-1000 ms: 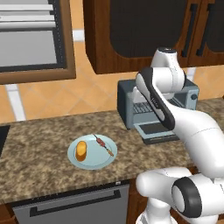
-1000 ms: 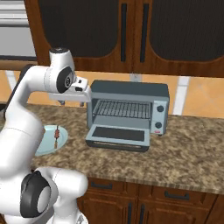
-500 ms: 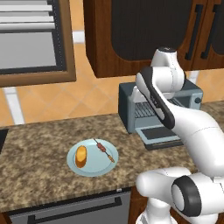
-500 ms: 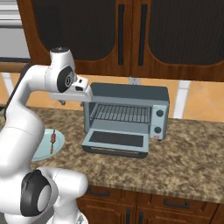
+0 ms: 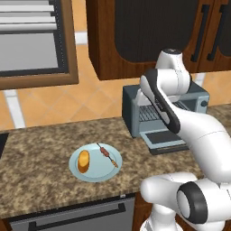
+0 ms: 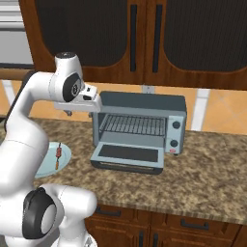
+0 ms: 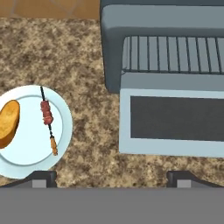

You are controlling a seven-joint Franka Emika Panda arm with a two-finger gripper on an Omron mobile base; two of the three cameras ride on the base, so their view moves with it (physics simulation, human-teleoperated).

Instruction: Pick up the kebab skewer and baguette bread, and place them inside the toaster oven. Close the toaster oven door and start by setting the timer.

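A pale blue plate [image 7: 30, 162] on the granite counter carries the golden baguette bread [image 7: 8, 124] and, to its right, the thin kebab skewer [image 7: 47, 117]; both lie on the plate [image 5: 97, 173] as baguette [image 5: 83, 161] and skewer [image 5: 107, 154]. The blue-grey toaster oven [image 6: 140, 102] stands right of the plate, its door [image 6: 128, 155] dropped flat and the wire rack [image 7: 175, 54] bare. My gripper [image 7: 113, 177] hangs high above the counter between plate and oven, open and holding nothing. It points down [image 6: 78, 114] beside the oven's left top corner.
Dark wooden cabinets [image 6: 144, 38] hang right above the oven. A built-in wall appliance [image 5: 31, 45] sits at the upper left. Black knobs [image 6: 176, 125] line the oven's right side. Bare granite [image 6: 207, 173] stretches right of the oven.
The whole picture has shifted a little in both base views, so the base has moved. The arm keeps much the same pose and the gripper stays open.
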